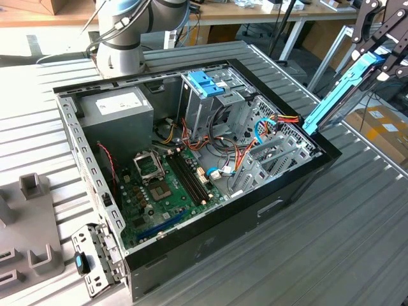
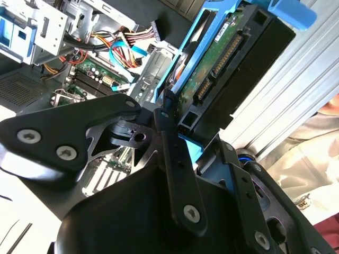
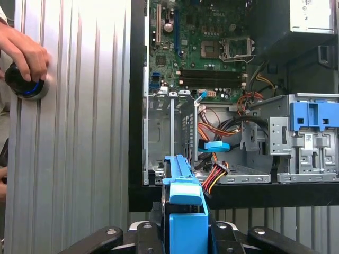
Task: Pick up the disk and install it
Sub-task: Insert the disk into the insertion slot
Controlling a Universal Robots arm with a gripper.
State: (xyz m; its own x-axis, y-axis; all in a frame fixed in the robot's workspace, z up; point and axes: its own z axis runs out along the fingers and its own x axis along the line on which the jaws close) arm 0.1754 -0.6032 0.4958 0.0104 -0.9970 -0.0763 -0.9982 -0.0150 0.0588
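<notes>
gripper fingers pinch the disk at its upper end, holding it tilted over the open computer case rim at the exterior view's right, lower end perhaps touching.

The exterior view looks down at an angle from mid-distance on the open computer case, arm base at the far side. Both wrist views ride close behind the gripper, looking past the held disk into the case; all three share the motherboard.
</notes>
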